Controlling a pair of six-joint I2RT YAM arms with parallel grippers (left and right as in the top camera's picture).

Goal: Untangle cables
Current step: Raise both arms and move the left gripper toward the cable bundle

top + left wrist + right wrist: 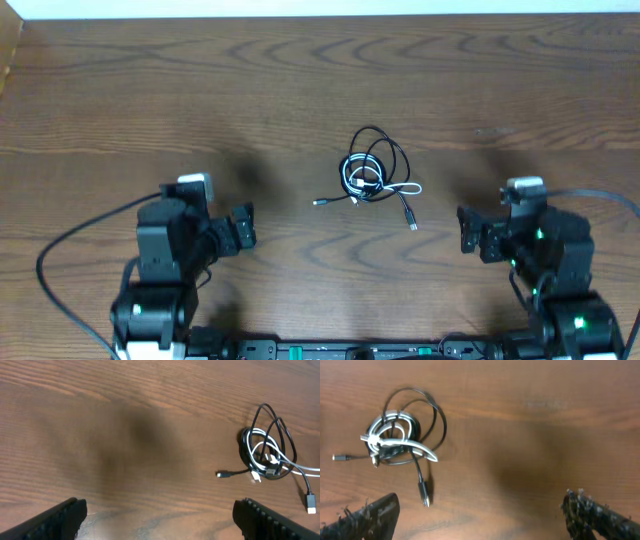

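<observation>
1. The left jaws and the right jaws both stand spread wide and hold nothing. Each is over bare counter (150, 90), well apart from the cables.
2. The black cable (419, 476) and the white cable (390, 416) lie in one small knot. It sits ahead of both pairs of jaws and between them: forward and right of the left jaws, forward and left of the right jaws.
3. The step in hand looks like the first approach. Two loose tails stick out of the knot. A small plug end (222, 474) points to the left jaws' side, and a black plug end (425, 501) trails back toward the right jaws.
4. To do this well, I would have one pair of jaws hold the white coil steady and the other pinch the black tail just behind its plug. Then draw outward slowly, so the loops slide free and do not cinch tight.
5. There is plenty of room, with bare wood on every side of the knot. The counter's far edge lies well beyond the knot, and a side edge shows far outside the left jaws. An outward pull should therefore stay on the counter.
</observation>
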